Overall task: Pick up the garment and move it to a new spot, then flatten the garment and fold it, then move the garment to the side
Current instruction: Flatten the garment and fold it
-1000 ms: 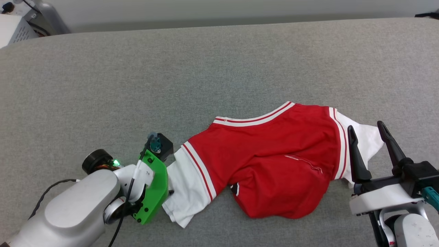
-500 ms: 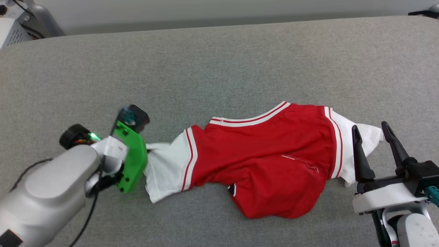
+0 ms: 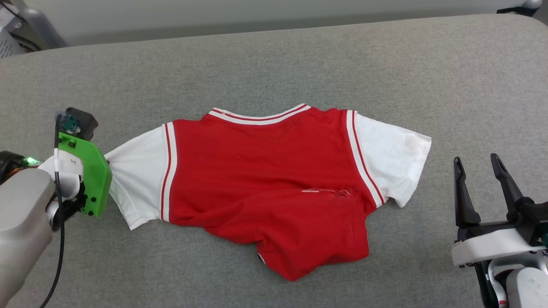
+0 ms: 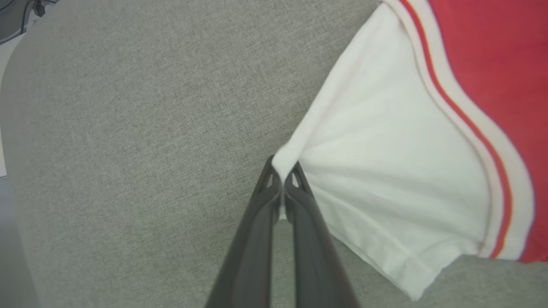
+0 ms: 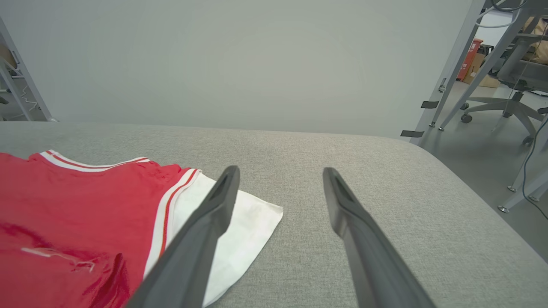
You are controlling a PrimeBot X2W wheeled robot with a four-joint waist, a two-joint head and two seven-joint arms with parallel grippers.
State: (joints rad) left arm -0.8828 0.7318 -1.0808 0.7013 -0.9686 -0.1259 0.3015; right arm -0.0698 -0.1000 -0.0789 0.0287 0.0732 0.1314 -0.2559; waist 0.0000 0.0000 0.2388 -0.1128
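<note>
The garment (image 3: 265, 175), a red jersey T-shirt with white sleeves and striped trim, lies spread across the grey table (image 3: 274, 64), its lower hem bunched toward me. My left gripper (image 4: 282, 171) is shut on the edge of the garment's left white sleeve (image 4: 385, 171), which is pulled into taut creases; in the head view the green wrist mount (image 3: 87, 175) covers the fingers at the far left. My right gripper (image 3: 476, 164) stands open at the lower right, a little beyond the right white sleeve (image 3: 391, 158) and not touching it. The same open gripper (image 5: 280, 173) hovers beside the sleeve (image 5: 239, 231).
The table's far edge meets a pale wall. Grey equipment (image 3: 21, 30) sits past the far left corner. Metal frame legs (image 5: 454, 72) and an office chair (image 5: 509, 98) stand on the floor beyond the table's right edge.
My left gripper closed on the left sleeve and pulled it leftward, dragging the crumpled garment left and stretching it out wide. The right sleeve slid away from the right gripper. The head camera shifted slightly.
</note>
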